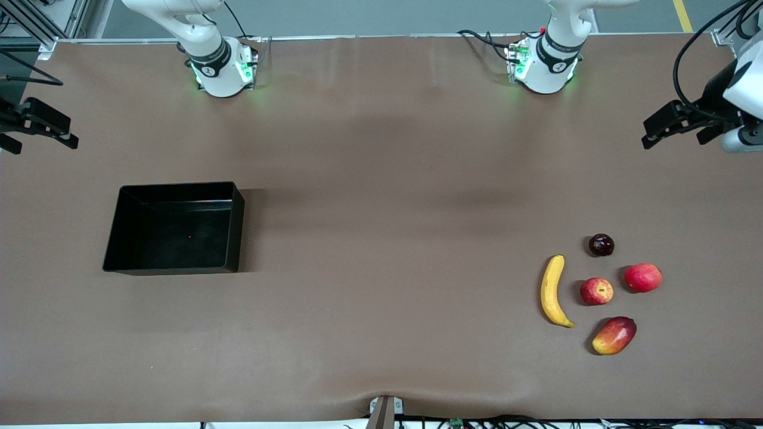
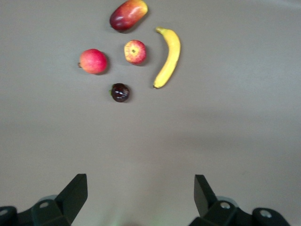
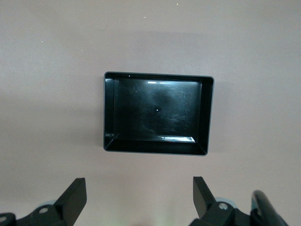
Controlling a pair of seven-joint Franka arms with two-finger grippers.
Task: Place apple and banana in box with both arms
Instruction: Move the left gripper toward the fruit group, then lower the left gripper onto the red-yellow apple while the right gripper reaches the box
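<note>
Here, the left arm is moving and the right arm is waiting, both with nothing in their grasp. The left gripper (image 1: 656, 132) is hanging high over the left arm's end of the table (image 1: 381, 179), and the left wrist view is showing its fingers (image 2: 75, 190) standing wide apart above bare tabletop. The right gripper (image 1: 56, 132) is hovering at the right arm's end of the table, its fingers (image 3: 74, 193) likewise spread wide and holding nothing. The box (image 1: 122, 235) is sitting empty toward the right arm's end, its glossy black walls catching some light in the right wrist view (image 3: 205, 117). The fruit is lying well apart from it, clustered toward the left arm's end. The banana (image 1: 552, 291) is lying lengthwise on the box-ward edge of the cluster, its curve bowing toward the box. The apple (image 1: 596, 291) is resting just beside the banana, not touching it, with its stem dimple facing up. A pinkish-red round fruit (image 1: 643, 277) is sitting near the apple, toward the left arm's end of the table. A dark purple fruit (image 1: 601, 245) is lying farther from the front camera than the apple, and a red-yellow mango-like fruit (image 1: 614, 335) is lying nearer to that camera. None of the fruits are touching one another.
</note>
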